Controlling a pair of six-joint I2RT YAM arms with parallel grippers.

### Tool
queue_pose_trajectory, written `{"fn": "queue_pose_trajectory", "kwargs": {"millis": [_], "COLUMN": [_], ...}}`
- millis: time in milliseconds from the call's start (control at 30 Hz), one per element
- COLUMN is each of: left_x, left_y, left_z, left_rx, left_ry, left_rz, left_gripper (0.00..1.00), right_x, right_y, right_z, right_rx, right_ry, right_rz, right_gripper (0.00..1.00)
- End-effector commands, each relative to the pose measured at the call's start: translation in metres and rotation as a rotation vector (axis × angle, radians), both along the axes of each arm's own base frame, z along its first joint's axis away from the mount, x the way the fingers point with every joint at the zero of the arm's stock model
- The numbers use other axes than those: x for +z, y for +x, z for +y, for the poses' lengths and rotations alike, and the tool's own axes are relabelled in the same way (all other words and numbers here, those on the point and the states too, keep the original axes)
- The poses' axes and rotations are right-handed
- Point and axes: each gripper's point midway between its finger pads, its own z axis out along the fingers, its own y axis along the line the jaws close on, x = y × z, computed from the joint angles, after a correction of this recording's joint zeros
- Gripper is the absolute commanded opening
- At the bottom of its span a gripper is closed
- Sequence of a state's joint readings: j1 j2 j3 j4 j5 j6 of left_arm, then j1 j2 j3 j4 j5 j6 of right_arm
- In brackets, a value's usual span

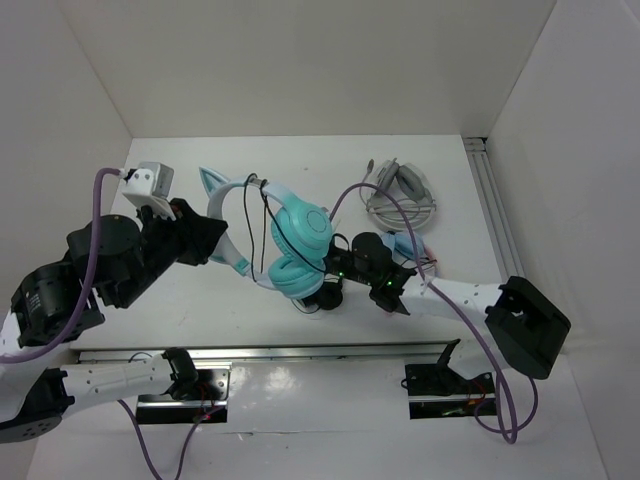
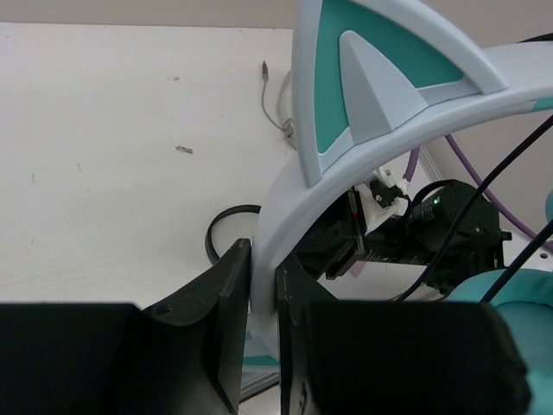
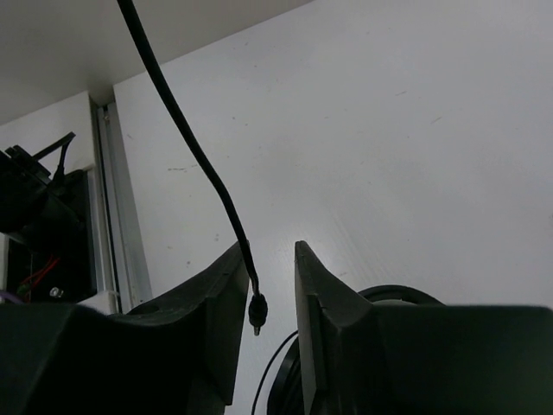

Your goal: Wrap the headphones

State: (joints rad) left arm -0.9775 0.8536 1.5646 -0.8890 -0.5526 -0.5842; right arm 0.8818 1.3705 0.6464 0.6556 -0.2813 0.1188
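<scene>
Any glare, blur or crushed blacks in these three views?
Top external: even light, the headphones sharp, one glare strip on the metal rail. Left wrist: the left gripper is crushed to black, the headband bright beside it. Right wrist: the right gripper equally dark against the bright table; the cable and its plug are crisp.

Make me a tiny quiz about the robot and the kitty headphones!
1. True or false: the left tool is clamped on the white headband of the headphones.
2. What hangs between the fingers of the right tool? A: the plug of the dark cable. B: a cat ear. C: a purple wire.
3. Fill in: the ear cups are coloured ___.
Key: 1 true; 2 A; 3 teal.
</scene>
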Motion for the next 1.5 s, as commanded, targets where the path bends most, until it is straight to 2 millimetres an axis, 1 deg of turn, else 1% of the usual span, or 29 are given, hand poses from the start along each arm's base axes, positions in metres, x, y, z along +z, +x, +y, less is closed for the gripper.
{"fn": "queue_pose_trajectory", "kwargs": {"millis": [0,67,100,133,233,267,300,400,433,467,533,633,667,700,767,900,933,967,1000,1033,1067,1133,1200,1233,1300,1333,1400,1433,1467], "left_x": [0.042,0.044,0.044,0.042,0.043,0.043,0.043,0.041,0.041,0.04,0.04,0.042,0.042,0.042,0.044,0.038,0.035,0.032,0.036,0.036,0.036,0.036,0.04,0.04,0.043,0.043,0.043,0.044,0.041], "left_y": [0.002,0.003,0.003,0.004,0.004,0.004,0.004,0.004,0.004,0.003,0.003,0.002,0.002,0.002,0.0,0.001,0.0,0.001,-0.001,-0.001,-0.001,-0.001,-0.001,-0.001,-0.002,-0.002,-0.002,-0.004,-0.003], "left_z": [0.0,0.0,0.0,-0.002,-0.003,-0.003,-0.003,-0.006,-0.006,-0.004,-0.004,0.0,0.0,0.0,0.003,0.004,0.005,0.004,0.006,0.006,0.006,0.006,0.009,0.009,0.011,0.011,0.011,0.013,0.012], "left_rx": [0.03,0.03,0.03,0.03,0.031,0.031,0.031,0.022,0.022,0.024,0.024,0.032,0.032,0.032,0.032,0.042,0.042,0.042,0.043,0.043,0.043,0.043,0.051,0.051,0.05,0.05,0.05,0.05,0.05], "left_ry": [-0.187,-0.195,-0.195,-0.194,-0.202,-0.202,-0.202,-0.203,-0.203,-0.211,-0.211,-0.218,-0.218,-0.218,-0.227,-0.216,-0.215,-0.207,-0.232,-0.232,-0.232,-0.232,-0.239,-0.239,-0.239,-0.239,-0.239,-0.246,-0.239], "left_rz": [-0.076,-0.081,-0.081,-0.08,-0.076,-0.076,-0.076,-0.075,-0.075,-0.071,-0.071,-0.077,-0.077,-0.077,-0.083,-0.078,-0.077,-0.072,-0.079,-0.079,-0.079,-0.079,-0.085,-0.085,-0.094,-0.094,-0.094,-0.099,-0.094], "left_gripper": [0.0,0.0,0.0,0.0,0.0,0.0,0.0,0.0,0.0,0.0,0.0,0.0,0.0,0.0,0.0,0.0,0.0,0.0,0.0,0.0,0.0,0.0,0.0,0.0,0.0,0.0,0.0,0.0,0.0], "right_x": [0.021,0.019,0.015,0.018,0.012,0.014,0.01,0.01,0.005,0.009,0.007,0.007,0.007,0.006,0.013,0.014,0.018,0.018,0.019,0.014,0.017,0.016,0.012,0.007,0.009,0.005,0.01,0.01,0.01], "right_y": [-0.001,-0.002,-0.005,-0.005,-0.005,-0.005,-0.004,-0.002,-0.002,0.0,0.004,0.001,-0.002,-0.002,-0.001,-0.005,-0.003,-0.003,-0.003,-0.002,-0.004,-0.003,-0.004,-0.003,-0.007,-0.006,-0.004,-0.008,-0.008], "right_z": [0.004,0.006,0.005,0.006,0.006,0.006,0.007,0.01,0.01,0.013,0.012,0.014,0.015,0.016,0.017,0.017,0.02,0.02,0.022,0.023,0.024,0.026,0.027,0.028,0.03,0.031,0.031,0.033,0.033], "right_rx": [0.033,0.042,0.051,0.051,0.051,0.051,0.051,0.051,0.05,0.051,0.041,0.064,0.081,0.081,0.082,0.095,0.095,0.095,0.106,0.106,0.117,0.117,0.126,0.125,0.135,0.134,0.126,0.135,0.135], "right_ry": [0.075,0.075,0.071,0.086,0.078,0.085,0.078,0.083,0.075,0.084,0.088,0.098,0.101,0.104,0.129,0.144,0.153,0.156,0.16,0.152,0.161,0.163,0.155,0.147,0.153,0.147,0.162,0.162,0.162], "right_rz": [-0.039,-0.039,-0.022,-0.023,-0.016,-0.022,-0.016,-0.009,-0.002,-0.01,0.0,0.007,0.016,0.013,0.002,0.015,0.006,0.015,0.011,0.018,0.021,0.03,0.038,0.045,0.04,0.046,0.032,0.033,0.033], "right_gripper": [0.35,0.41,0.42,0.42,0.43,0.45,0.46,0.46,0.46,0.46,0.46,0.46,0.45,0.4,0.35,0.35,0.35,0.33,0.32,0.32,0.26,0.26,0.26,0.28,0.28,0.26,0.22,0.19,0.14]}}
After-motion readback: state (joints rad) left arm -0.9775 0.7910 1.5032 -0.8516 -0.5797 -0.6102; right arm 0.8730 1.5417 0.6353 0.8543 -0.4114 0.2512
